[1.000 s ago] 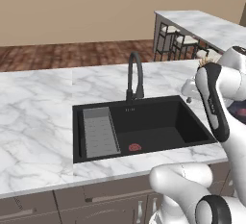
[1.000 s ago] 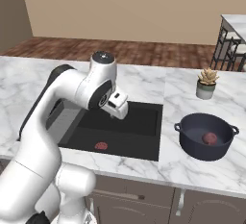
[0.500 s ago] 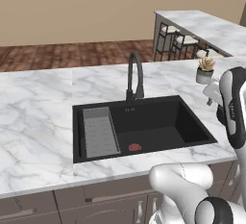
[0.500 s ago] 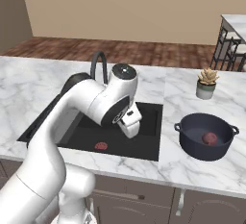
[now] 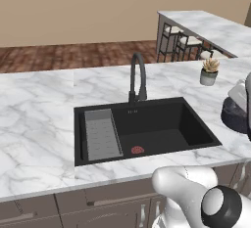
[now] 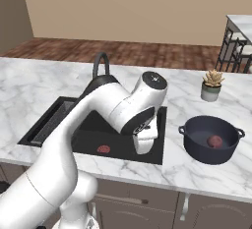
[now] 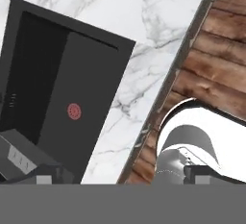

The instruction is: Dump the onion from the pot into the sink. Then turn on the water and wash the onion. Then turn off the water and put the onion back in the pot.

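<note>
No text, label, brand, number or sign can be read on anything in these views. The surfaces are plain or merely patterned, without any lettering on them.

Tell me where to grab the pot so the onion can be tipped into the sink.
Probably grip the pot by its rim or a side handle, coming from above: its walls are low, it stands upright on the counter right of the sink, and the onion lies loose in the middle.
</note>
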